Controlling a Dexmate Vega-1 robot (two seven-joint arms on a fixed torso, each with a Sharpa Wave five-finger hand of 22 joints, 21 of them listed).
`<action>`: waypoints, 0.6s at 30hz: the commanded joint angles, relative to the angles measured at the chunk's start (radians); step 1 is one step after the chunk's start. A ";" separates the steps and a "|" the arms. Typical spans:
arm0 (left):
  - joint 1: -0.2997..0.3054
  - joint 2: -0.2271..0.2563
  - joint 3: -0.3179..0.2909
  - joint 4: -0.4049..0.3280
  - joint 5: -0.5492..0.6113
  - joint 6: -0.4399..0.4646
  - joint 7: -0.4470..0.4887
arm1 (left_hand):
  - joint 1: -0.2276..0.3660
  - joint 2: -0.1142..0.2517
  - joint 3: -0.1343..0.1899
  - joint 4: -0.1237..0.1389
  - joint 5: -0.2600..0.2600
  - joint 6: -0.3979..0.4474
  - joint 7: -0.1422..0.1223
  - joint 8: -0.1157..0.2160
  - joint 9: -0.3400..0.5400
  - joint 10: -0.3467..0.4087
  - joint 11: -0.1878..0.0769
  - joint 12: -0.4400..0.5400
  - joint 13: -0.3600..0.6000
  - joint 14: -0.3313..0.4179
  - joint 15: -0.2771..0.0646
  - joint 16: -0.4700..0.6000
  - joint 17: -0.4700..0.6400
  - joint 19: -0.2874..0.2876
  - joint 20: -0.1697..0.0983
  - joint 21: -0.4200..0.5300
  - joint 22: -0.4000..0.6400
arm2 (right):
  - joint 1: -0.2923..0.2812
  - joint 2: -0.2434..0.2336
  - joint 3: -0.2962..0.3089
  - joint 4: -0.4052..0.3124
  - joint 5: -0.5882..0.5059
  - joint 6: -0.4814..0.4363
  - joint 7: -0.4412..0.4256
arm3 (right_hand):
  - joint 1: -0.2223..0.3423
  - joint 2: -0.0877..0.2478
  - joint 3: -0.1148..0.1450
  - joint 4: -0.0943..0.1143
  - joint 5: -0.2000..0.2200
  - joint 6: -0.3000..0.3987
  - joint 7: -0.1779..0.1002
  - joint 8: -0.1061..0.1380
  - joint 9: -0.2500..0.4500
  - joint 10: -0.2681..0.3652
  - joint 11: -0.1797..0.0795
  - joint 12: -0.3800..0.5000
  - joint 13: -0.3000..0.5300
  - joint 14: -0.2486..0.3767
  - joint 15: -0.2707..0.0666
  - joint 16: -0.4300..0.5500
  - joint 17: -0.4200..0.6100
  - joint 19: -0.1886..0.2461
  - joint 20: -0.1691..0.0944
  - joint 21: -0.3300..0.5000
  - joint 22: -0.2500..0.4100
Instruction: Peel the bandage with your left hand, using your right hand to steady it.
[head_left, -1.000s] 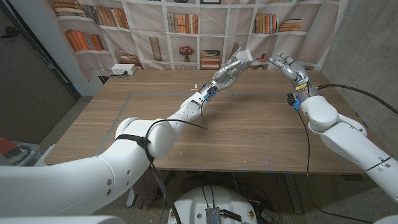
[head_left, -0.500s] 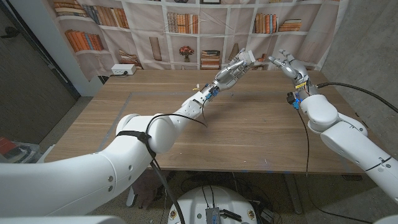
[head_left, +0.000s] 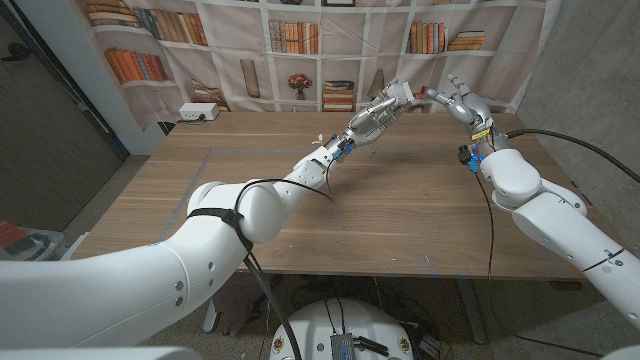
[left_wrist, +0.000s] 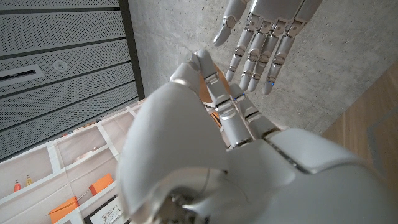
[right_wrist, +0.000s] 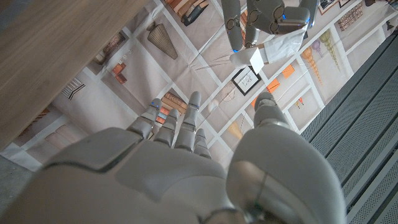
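Both hands raised over table (head_left: 400, 200), bookshelf backdrop (head_left: 300, 40) behind.

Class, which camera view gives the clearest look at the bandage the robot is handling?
The right wrist view: the bandage shows as a pale strip with a white tab, held in the left hand. In the head view it is a tiny pale patch. In the left wrist view the hand's back hides it.

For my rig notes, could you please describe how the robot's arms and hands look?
Both arms have glossy white rounded shells. The left arm wears a black band; a black cable runs along the right arm. The left hand and right hand are silver-grey metal, with blue parts at the wrists.
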 joint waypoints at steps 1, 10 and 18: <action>-0.003 -0.004 -0.017 0.002 0.033 0.002 -0.015 | 0.005 0.003 -0.006 0.000 0.002 0.012 0.000 0.009 0.002 -0.001 0.003 0.004 -0.001 0.009 -0.098 -0.007 0.005 -0.004 -0.004 0.010 0.005 | 0.013 0.005 -0.013 -0.025 -0.010 -0.027 -0.009 | 0.017 -0.001 0.007 0.003 0.004 -0.011 0.000 0.009 0.000 0.029 -0.022 0.014 0.001 0.014 -0.001 0.005 0.004 0.005 -0.002 0.003 0.003; -0.002 -0.004 -0.022 0.001 0.042 0.012 -0.019 | 0.005 0.003 -0.007 0.000 0.002 0.012 0.001 0.008 0.003 0.000 0.003 0.006 -0.002 0.010 -0.098 -0.008 0.007 -0.006 -0.004 0.013 0.005 | 0.023 0.006 -0.015 -0.024 -0.008 -0.029 -0.003 | 0.033 0.006 0.013 0.002 0.006 -0.016 -0.002 0.010 0.000 0.021 -0.018 0.011 0.002 0.012 -0.002 0.002 0.004 0.003 -0.006 0.002 0.003; -0.005 -0.006 -0.028 0.004 0.049 0.012 -0.014 | 0.006 0.004 -0.008 0.000 0.002 0.015 -0.001 0.008 0.003 -0.002 0.003 0.006 -0.004 0.011 -0.098 -0.009 0.010 -0.010 -0.003 0.014 0.005 | 0.039 -0.011 -0.025 -0.023 0.004 -0.051 0.029 | 0.050 0.013 0.021 -0.001 0.010 -0.019 -0.004 0.012 -0.001 0.022 -0.020 0.012 0.004 0.013 -0.006 0.000 0.004 0.002 -0.009 0.001 0.003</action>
